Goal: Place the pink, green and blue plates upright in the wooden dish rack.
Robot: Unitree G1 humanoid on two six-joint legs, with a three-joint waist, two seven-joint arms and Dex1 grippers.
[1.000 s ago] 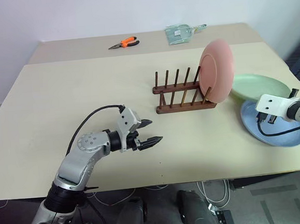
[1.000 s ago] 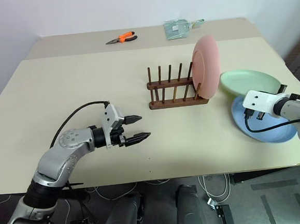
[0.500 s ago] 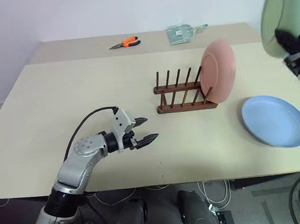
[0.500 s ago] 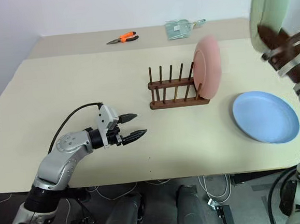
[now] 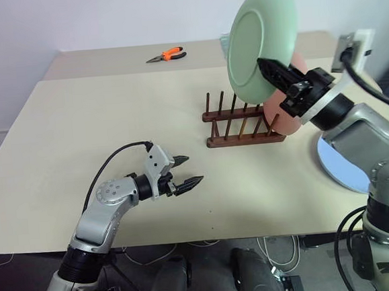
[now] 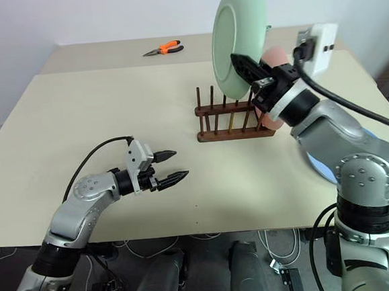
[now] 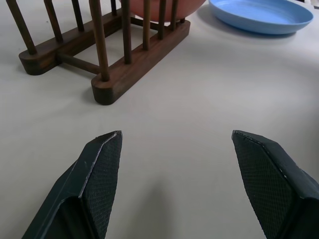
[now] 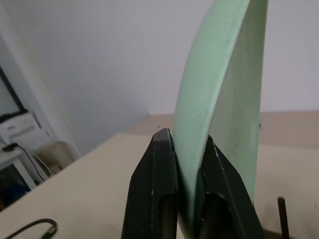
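Left gripper (image 5: 186,172): jaws apart, empty, low over table (image 5: 66,142). Rack (image 5: 236,123): ahead of it, apart. Green plate (image 5: 260,42): upright, above rack, pinched at its rim by right gripper (image 5: 277,78). Pink plate (image 5: 293,114): in rack, behind right gripper. Blue plate (image 5: 338,168): flat, beneath right arm.

The wooden dish rack (image 5: 241,123) is standing on the table (image 5: 79,141) right of centre, with the pink plate (image 5: 290,114) sitting upright in its right-hand end. The green plate (image 5: 262,42) is hanging on edge in the air above the rack, pinched at its lower rim by the right gripper (image 5: 277,77). The blue plate (image 5: 338,169) is lying flat on the table to the right of the rack, partly behind the right arm. The left gripper (image 5: 185,172) is hovering low over the table, left of the rack and nearer the front edge. Pliers (image 5: 166,55) are lying at the far edge, behind and left of the rack.
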